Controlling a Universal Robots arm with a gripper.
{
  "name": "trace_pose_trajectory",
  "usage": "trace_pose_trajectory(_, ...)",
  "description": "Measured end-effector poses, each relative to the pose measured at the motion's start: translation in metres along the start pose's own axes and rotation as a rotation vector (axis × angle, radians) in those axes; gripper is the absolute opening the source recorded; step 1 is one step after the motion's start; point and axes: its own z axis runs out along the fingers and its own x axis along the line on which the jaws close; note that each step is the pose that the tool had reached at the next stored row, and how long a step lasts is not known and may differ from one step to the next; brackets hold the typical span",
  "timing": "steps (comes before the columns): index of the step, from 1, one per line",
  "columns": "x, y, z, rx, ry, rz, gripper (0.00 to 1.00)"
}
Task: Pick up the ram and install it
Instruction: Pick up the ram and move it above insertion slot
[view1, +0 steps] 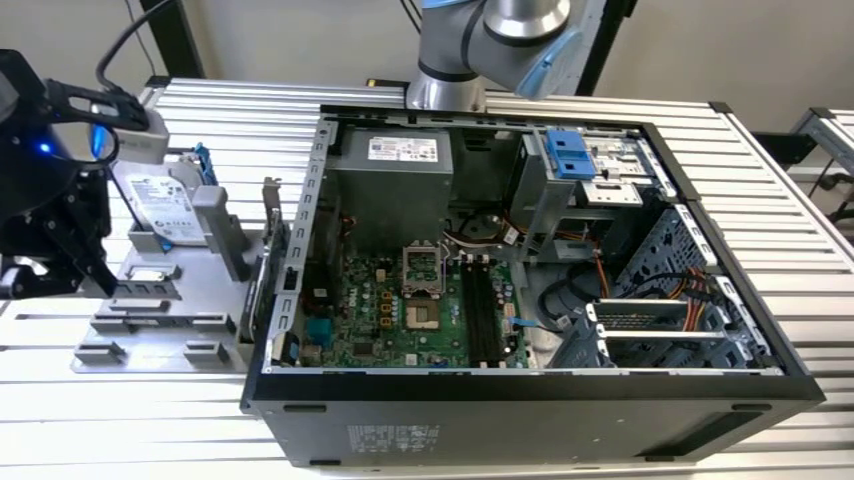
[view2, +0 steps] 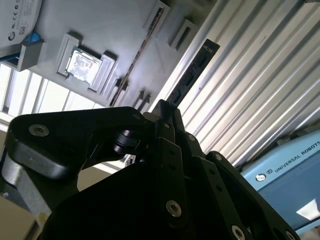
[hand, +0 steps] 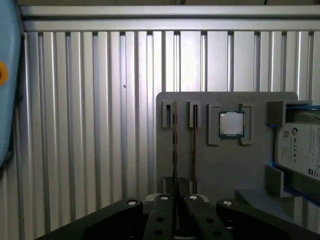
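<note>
— When the ram (view2: 192, 75) is located, what position does it occupy?

— It is clamped at one end between the fingertips of the end effector (view2: 165, 114), which is clenched on it. In the second wrist view the stick projects away from the fingers as a dark, thin strip. It is seen against the ribbed bench (view2: 260, 75) beside the grey fixture (view2: 100, 25). In the first wrist view the ram (hand: 174, 150) appears edge-on, running out from the end effector (hand: 177, 199).

— What lies nearest?

— A second memory stick (hand: 194, 150) sits on edge in its fixture slot, just beside the held one. Next along the fixture are the square silver processor chip (hand: 232, 124) in its recess and the hard drive (hand: 302, 150) in a blue frame.

— And farther out?

— In the exterior view the end effector (view1: 64, 262) stands at the outer side of the grey fixture (view1: 160, 325), at the exterior view's left. The open computer case (view1: 534, 388) lies on the bench just beside the fixture, towards the exterior view's right. Its motherboard (view1: 387, 310) and black memory slots (view1: 483, 310) are exposed.
</note>
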Motion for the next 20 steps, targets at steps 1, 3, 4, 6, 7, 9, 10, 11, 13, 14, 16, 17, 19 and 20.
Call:
trace_pose_trajectory(1, 0.0, 0.0, -0.0005, 0.0, 0.0, 0.0, 0.0)
trace_pose_trajectory(3, 0.0, 0.0, -0.0016, 0.0001, -0.0001, 0.0, 0.0)
trace_pose_trajectory(4, 0.0, 0.0, -0.0022, 0.0001, 0.0, 0.0, 0.0)
trace_pose_trajectory(6, 0.0, 0.0001, -0.0033, 0.0001, 0.0, 0.0, 0.0)
trace_pose_trajectory(7, 0.0, 0.0001, -0.0038, 0.0001, -0.0001, 0.0, 0.0)
trace_pose_trajectory(9, 0.0, 0.0001, -0.0049, 0.0001, -0.0001, 0.0, 0.0)
trace_pose_trajectory(10, 0.0, 0.0001, -0.0054, 0.0001, -0.0001, 0.0, 0.0)
trace_pose_trajectory(11, 0.0, 0.0001, -0.0061, 0.0001, -0.0001, 0.0, 0.0)
trace_pose_trajectory(13, 0.0, 0.0001, -0.0074, 0.0, 0.0, 0.0, 0.0)
trace_pose_trajectory(14, 0.0, 0.0001, -0.0081, 0.0001, -0.0001, 0.0, 0.0)
trace_pose_trajectory(16, 0.0, 0.0001, -0.0093, 0.0001, -0.0001, 0.0, 0.0)
trace_pose_trajectory(17, 0.0, 0.0001, -0.01, 0.0, 0.0, 0.0, 0.0)
trace_pose_trajectory(19, 0.0, 0.0001, -0.0111, 0.0002, -0.0001, 0.0, 0.0)
trace_pose_trajectory(20, 0.0, 0.0001, -0.0118, 0.0001, -0.0001, 0.0, 0.0)
